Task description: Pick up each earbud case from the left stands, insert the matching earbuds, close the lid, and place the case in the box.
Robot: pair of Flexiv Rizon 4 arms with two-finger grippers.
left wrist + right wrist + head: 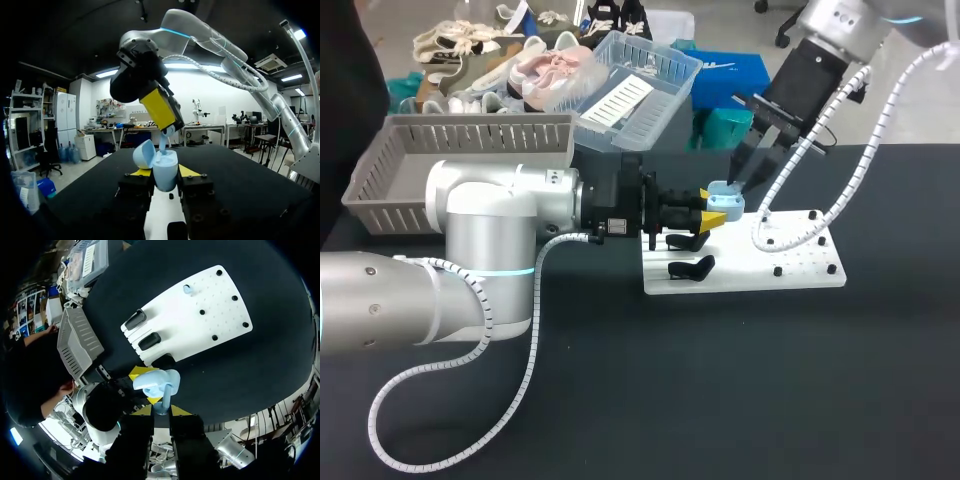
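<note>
Pinching the pale blue case [165, 169] from two sides low on its body, the left hand [164, 176] holds it upright just over the stand end of the white board [800, 270], with the lid [143, 153] swung open to one side. The right hand [161, 409] is above it, fingers set narrow on the stem of an earbud [163, 399] whose head is at the case's mouth; I cannot tell whether it is seated. The case looks a light, stiff shell of smooth, rounded plastic, so I judge it apt to slip or twist in a pinch. The low hold on the body suits it, leaving the lid free, and the hinge is likely the weak part if pushed sideways. The earbud is tiny and light, best held by the stem, and probably wants a straight, gentle push. On the board three black stands [690, 267] lie near the left hand, and a second earbud [187, 289] sits among the pegs [202, 312], well apart from them. The dark surface [720, 390] is flat all round. The grey box [370, 190] stands close behind the left arm [490, 230], so room for the carry looks tight past that arm's own bulk.
</note>
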